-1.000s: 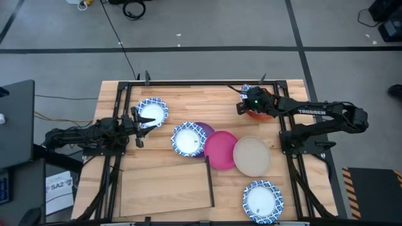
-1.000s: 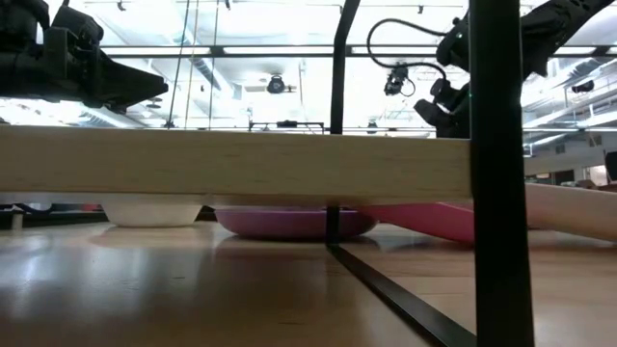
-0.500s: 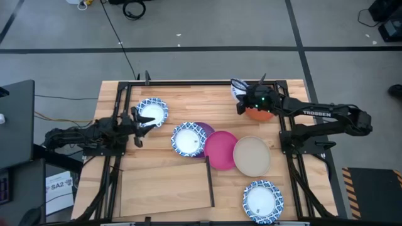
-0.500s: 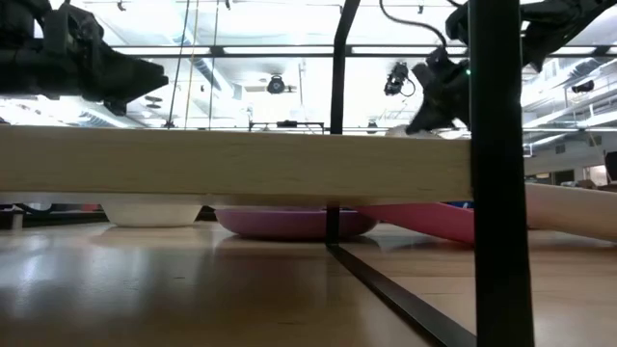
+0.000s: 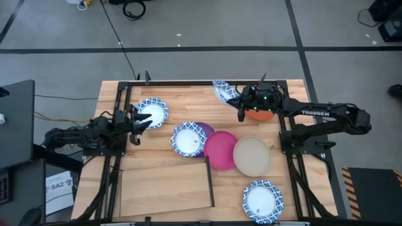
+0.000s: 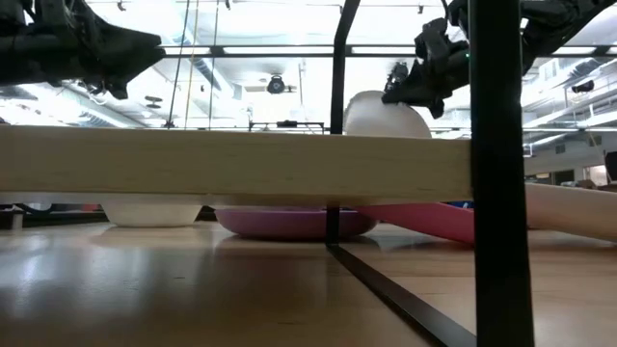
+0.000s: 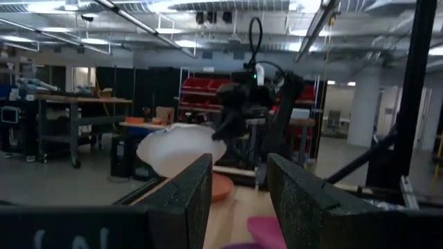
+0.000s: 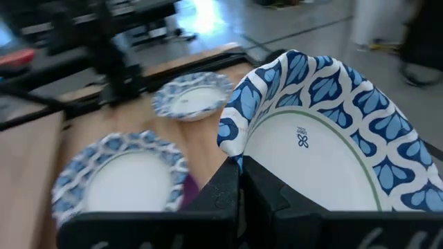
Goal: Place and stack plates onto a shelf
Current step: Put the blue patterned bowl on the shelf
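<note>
**Patterned plate comes up off the far edge**

Lifted and swung inward since a second ago, the blue-rimmed plate in the right pincer now hangs tilted in the air, above the far rim of the surface and well away from the shelf. A second ago it barely peeked out behind the arm.

Taking the shelf as the marker: that pale panel lies at the near edge of the surface, bare, with nothing stacked on it. Beyond its far edge sit the overlapping plates, a patterned one on the purple one, then the magenta plate and the beige plate. Another patterned plate rests beside the shelf's right end. The orange plate is farthest off, under the right arm.

The right pincer is pinching the carried plate by its rim, fingers pressed together on the edge; the rim keeps its shape where it is squeezed, so I'd judge it light, thin and stiff, best held at the lip and moved gently.

The left pincer waits spread beside another patterned plate, far-left of the shelf.
</note>
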